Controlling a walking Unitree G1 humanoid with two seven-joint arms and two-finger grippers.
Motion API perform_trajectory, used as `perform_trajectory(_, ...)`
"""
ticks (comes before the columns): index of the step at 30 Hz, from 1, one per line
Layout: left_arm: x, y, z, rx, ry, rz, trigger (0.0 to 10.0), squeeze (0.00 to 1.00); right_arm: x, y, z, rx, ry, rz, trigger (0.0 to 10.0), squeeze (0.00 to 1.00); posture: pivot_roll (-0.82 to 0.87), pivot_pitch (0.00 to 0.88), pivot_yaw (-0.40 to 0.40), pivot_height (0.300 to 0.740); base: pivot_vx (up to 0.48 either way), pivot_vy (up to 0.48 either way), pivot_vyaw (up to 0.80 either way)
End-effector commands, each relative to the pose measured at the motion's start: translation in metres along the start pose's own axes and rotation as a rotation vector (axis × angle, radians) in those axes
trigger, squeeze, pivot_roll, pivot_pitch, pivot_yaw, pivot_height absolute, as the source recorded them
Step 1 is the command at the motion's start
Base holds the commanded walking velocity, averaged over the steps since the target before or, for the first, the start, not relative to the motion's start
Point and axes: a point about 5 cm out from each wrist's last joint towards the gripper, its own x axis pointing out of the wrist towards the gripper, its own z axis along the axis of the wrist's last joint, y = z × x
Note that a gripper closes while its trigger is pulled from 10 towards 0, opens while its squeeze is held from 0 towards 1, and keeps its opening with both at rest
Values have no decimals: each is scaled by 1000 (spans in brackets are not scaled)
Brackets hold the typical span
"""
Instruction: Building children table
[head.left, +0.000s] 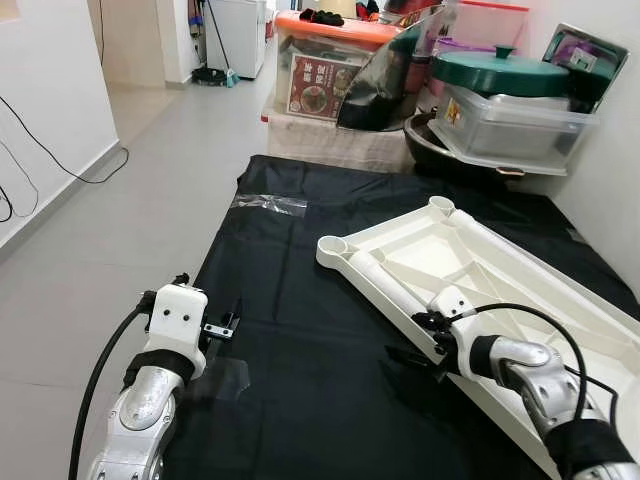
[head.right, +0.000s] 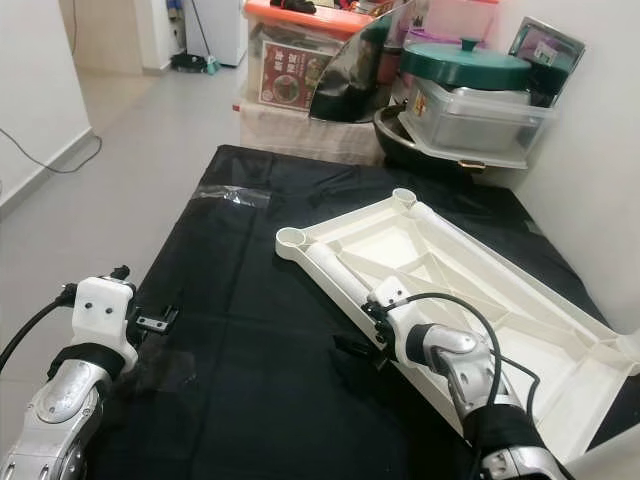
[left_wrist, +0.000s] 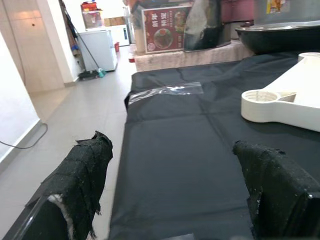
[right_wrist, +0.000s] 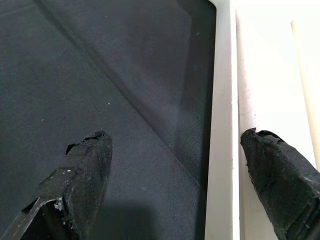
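Flat on matte black cloth (head.left: 300, 330), ribbed white plastic tabletop (head.left: 470, 260)

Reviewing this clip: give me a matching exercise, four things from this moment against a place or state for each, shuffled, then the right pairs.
Things:
1. white tabletop
2. strip of clear tape
3. right gripper
4. green lid

Places or states:
A. lying flat near the far left edge of the black cloth
B. on top of a clear storage box
C. open, straddling the tabletop's long edge
D. lying underside up on the black cloth

Pairs: 1-D, 2-A, 3-C, 4-B
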Motion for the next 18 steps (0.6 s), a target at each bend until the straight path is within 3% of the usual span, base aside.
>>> perform_trajectory(1, 1, -4, -3, -2, 6, -6, 10000, 0, -3, -7, -13, 39, 73, -64, 10000, 0, 70, 0, -142, 740, 0, 0, 0)
perform_trajectory(4, 1, -3, -3, -3, 7, -5, 10000, 0, -4, -6, -12, 52, 74, -65, 10000, 0, 70, 0, -144, 740, 0, 0, 0)
perform_trajectory(5, 0, -4, -3, -1, 8, -5, 10000, 0, -4, 1, -19, 50, 120, -30, 8863, 0, 75, 0, -152, 740, 0, 0, 0)
perform_trajectory(8, 0, -4, -3, 0, 9, -5, 10000, 0, -5, 3, -22, 48, 141, -17, 8863, 0, 75, 0, -152, 740, 0, 0, 0)
perform_trajectory(10, 0, -4, -4, 1, 10, -6, 10000, 0, -5, 6, -31, 67, 205, -3, 6431, 0, 73, 0, -154, 740, 0, 0, 0)
perform_trajectory(11, 0, -5, -4, 2, 11, -8, 10000, 0, -6, 8, -36, 96, 245, 3, 3647, 0, 73, 0, -154, 740, 0, 0, 0)
perform_trajectory(13, 0, -6, -5, 2, 11, -10, 10000, 0, -6, 12, -43, 124, 298, 22, 1725, 0, 69, 0, -155, 740, 0, 0, 0)
perform_trajectory(16, 0, -6, -5, 2, 11, -10, 10000, 0, -6, 12, -43, 124, 298, 22, 1725, 0, 69, 0, -155, 740, 0, 0, 0)
perform_trajectory(17, 1, -7, -5, 1, 11, -12, 10000, 0, -5, 15, -45, 101, 293, 38, 0, 0, 64, 0, -153, 740, 0, 0, 0)
perform_trajectory(18, 1, -8, -5, 1, 11, -15, 10000, 0, -4, 17, -44, 52, 275, 55, 0, 0, 67, 0, -155, 740, 0, 0, 0)
